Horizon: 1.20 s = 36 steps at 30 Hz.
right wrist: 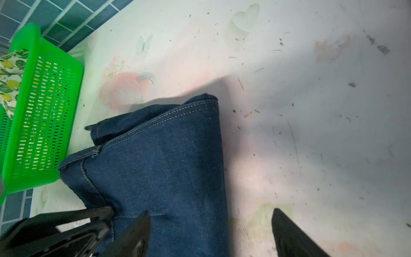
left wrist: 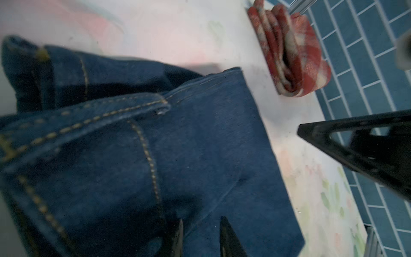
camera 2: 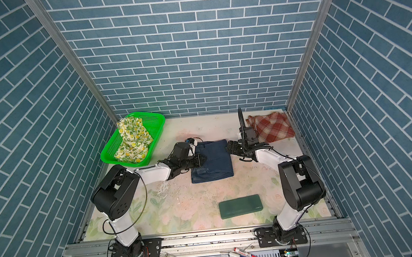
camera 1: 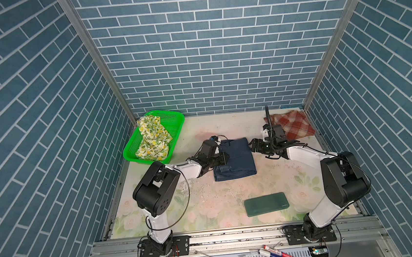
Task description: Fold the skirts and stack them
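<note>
Blue brick-pattern walls (camera 1: 218,44) box in 3 sides. The table (camera 1: 218,199), w/ a faded floral cover, fills the floor btwn them. The left arm (camera 1: 154,189) and right arm (camera 1: 341,178) rise from the near rail and both reach in twd the ctr.

A green mesh basket (camera 1: 172,121) sits at the table's far left corner. The lemon-print skirt (camera 1: 154,141) lies crumpled inside it, unfolded, one end draped up over the far left rim.

The denim skirt (camera 1: 238,159) is mid-table, folded to a rough rectangle and well apart from the basket. Both top views show it btwn the two grippers. The plaid skirt (camera 1: 293,125) lies folded at the far right corner, beside the wall, apart from the denim. In the left wrist view the plaid skirt (left wrist: 291,55) shows its stacked layers edge-on.

A dark green slab (camera 1: 266,204) lies flat nearer the front, right of ctr, touching nothing else.

The left gripper (camera 1: 225,158) is at the denim's left edge. In the blurred left wrist view the left gripper (left wrist: 202,219) has its fingers only narrowly apart, still closing over the denim w/ nothing pinched btwn them yet, and seamed cloth bunched close to the lens. The right gripper (camera 1: 252,145) is just beside the denim's right edge, spread wide, holding nothing. In the right wrist view the right gripper (right wrist: 211,211) shows one finger against the cloth and the other against bare table.
</note>
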Available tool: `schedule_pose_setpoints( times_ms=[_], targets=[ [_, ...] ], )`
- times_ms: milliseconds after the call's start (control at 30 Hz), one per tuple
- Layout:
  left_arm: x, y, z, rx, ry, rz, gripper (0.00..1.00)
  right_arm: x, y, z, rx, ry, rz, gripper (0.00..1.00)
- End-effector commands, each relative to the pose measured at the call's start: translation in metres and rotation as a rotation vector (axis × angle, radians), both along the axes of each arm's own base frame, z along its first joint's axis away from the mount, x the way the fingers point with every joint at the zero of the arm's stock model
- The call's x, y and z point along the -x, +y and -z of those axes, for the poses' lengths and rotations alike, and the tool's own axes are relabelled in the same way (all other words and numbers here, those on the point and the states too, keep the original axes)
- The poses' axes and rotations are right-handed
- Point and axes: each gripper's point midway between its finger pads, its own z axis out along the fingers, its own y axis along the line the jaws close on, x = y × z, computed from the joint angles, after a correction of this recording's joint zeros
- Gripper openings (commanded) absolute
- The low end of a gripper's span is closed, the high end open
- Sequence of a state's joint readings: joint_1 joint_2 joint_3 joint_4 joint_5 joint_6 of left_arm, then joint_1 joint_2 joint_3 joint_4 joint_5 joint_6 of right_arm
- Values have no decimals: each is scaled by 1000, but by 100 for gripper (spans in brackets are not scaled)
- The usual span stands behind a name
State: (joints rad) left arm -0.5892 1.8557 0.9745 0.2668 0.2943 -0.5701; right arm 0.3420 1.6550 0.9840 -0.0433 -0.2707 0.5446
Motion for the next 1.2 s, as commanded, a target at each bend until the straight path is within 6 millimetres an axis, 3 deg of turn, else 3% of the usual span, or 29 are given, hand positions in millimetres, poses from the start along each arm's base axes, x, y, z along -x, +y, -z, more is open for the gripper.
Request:
schedule_pose_setpoints(
  times_ms=[0, 267, 433, 833, 1167],
  targets=[
    [-10, 16, 12, -42, 9, -11, 29, 0, 6, 10, -38, 12, -30, 86],
    [-8, 41, 48, -69, 71, -44, 19, -9, 13, 43, -67, 68, -57, 86],
    [-1, 49, 67, -58, 110, -56, 0, -15, 20, 63, -107, 91, -87, 87],
    [1, 57, 80, -35, 136, -62, 0, -19, 42, 100, -211, 171, -172, 84],
    [2, 53, 81, -4, 151, -59, 0, -17, 69, 114, -282, 174, -243, 77]
  ],
)
